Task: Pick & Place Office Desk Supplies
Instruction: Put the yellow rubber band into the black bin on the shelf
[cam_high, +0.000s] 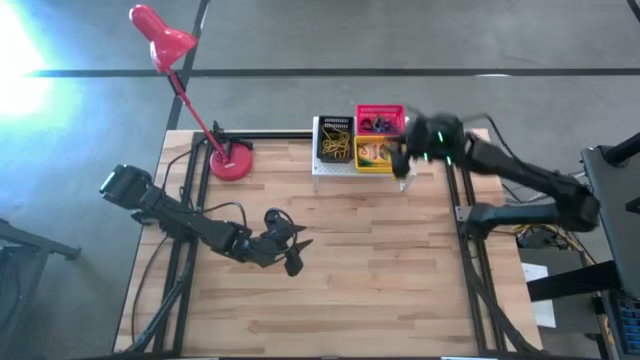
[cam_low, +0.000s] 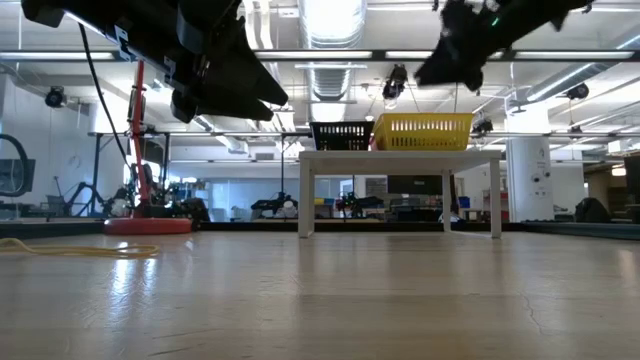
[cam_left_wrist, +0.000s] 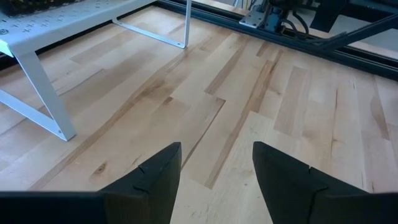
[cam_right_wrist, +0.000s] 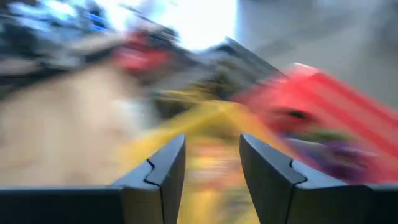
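At the table's far edge, on the white stand (cam_high: 335, 166), sit three baskets: black (cam_high: 335, 140) holding yellow rubber bands (cam_high: 337, 152), red (cam_high: 379, 118) holding dark rings, yellow (cam_high: 375, 154) holding a crayon box (cam_high: 374, 153). Just beside the yellow basket hangs the right gripper (cam_high: 403, 162), fingers parted, empty. Bare wood (cam_high: 380, 260) spreads wide before the stand. The left gripper (cam_high: 293, 250), fingers spread, hovers mid-table over bare wood.

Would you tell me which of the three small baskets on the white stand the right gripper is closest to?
The yellow basket: the right gripper hangs at its edge, while the red basket sits behind it and the black basket lies beyond it.
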